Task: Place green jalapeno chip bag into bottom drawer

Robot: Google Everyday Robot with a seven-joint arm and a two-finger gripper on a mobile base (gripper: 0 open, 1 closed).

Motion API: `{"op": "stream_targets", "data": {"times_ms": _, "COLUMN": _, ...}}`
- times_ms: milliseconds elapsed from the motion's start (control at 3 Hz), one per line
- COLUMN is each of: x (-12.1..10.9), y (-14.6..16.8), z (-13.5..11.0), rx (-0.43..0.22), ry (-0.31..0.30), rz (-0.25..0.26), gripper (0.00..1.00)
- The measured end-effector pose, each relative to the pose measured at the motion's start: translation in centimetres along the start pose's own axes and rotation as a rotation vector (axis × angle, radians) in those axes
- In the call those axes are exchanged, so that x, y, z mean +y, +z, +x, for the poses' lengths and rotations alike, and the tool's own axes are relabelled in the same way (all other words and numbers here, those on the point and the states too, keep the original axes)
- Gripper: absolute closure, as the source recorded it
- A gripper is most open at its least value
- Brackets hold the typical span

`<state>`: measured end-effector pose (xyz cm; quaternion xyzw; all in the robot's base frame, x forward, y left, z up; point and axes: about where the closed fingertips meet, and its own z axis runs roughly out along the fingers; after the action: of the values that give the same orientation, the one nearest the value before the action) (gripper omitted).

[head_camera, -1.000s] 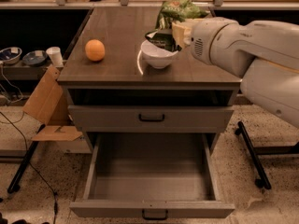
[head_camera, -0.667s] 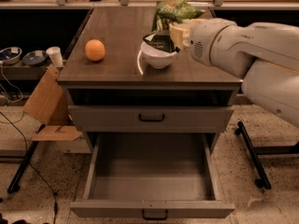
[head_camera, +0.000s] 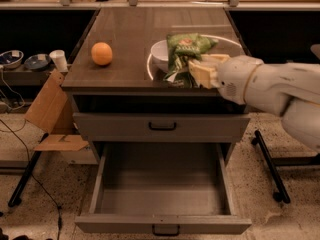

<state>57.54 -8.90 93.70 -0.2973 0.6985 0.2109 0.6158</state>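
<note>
End effector point(head_camera: 199, 70) now sits at the front right of the tabletop point(head_camera: 130, 29), just beside the white bowl point(head_camera: 158, 55), with its two pale fingers point(head_camera: 204, 75) pressed together on the lower right part of the green jalapeno chip bag point(head_camera: 184, 54). Grip looks firm: foil is bunched at the fingers and the bag hangs crumpled from them.

Change vs. a second ago: bag was at the back right of the tabletop, behind the bowl, with the end effector reaching in over it. Bag has since come forward and now overlaps the bowl's right side; its lower end reaches the tabletop's front edge. Arm has drawn back toward the near right with it. Cannot tell whether the bag's underside is fully clear of the bowl rim.

Unchanged: bowl in the same spot, orange fruit point(head_camera: 101, 53) at left of the tabletop, well apart from the bag. Upper drawer point(head_camera: 162, 126) closed. Bottom drawer point(head_camera: 162, 196) pulled fully out, nothing visible inside.

Reading: grasp and lift-off appear done; transfer phase under way. Bag is not yet over the drawer opening, which lies below and forward of the tabletop edge.

Next, in my judgement: carry the bag out past the edge, then lower into the bottom drawer and release. Watch for the trailing foil snagging the bowl rim or the tabletop's front edge on the way down.
</note>
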Motion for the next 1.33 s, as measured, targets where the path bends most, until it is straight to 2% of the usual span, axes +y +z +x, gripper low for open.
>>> {"op": "stream_targets", "data": {"times_ms": 333, "x": 0.6, "y": -2.7, "z": 3.1, "rx": 0.006, "ry": -0.021, "rz": -0.099, "gripper": 1.0}}
{"op": "stream_targets", "data": {"times_ms": 667, "x": 0.9, "y": -4.6, "z": 6.0, "rx": 0.028, "ry": -0.072, "rz": -0.177, "gripper": 1.0}}
{"op": "stream_targets", "data": {"times_ms": 1000, "x": 0.8, "y": -5.2, "z": 10.5, "rx": 0.059, "ry": -0.104, "rz": -0.208, "gripper": 1.0}}
{"op": "stream_targets", "data": {"times_ms": 1333, "x": 1.2, "y": -5.3, "z": 16.4, "rx": 0.086, "ry": -0.111, "rz": -0.214, "gripper": 1.0}}
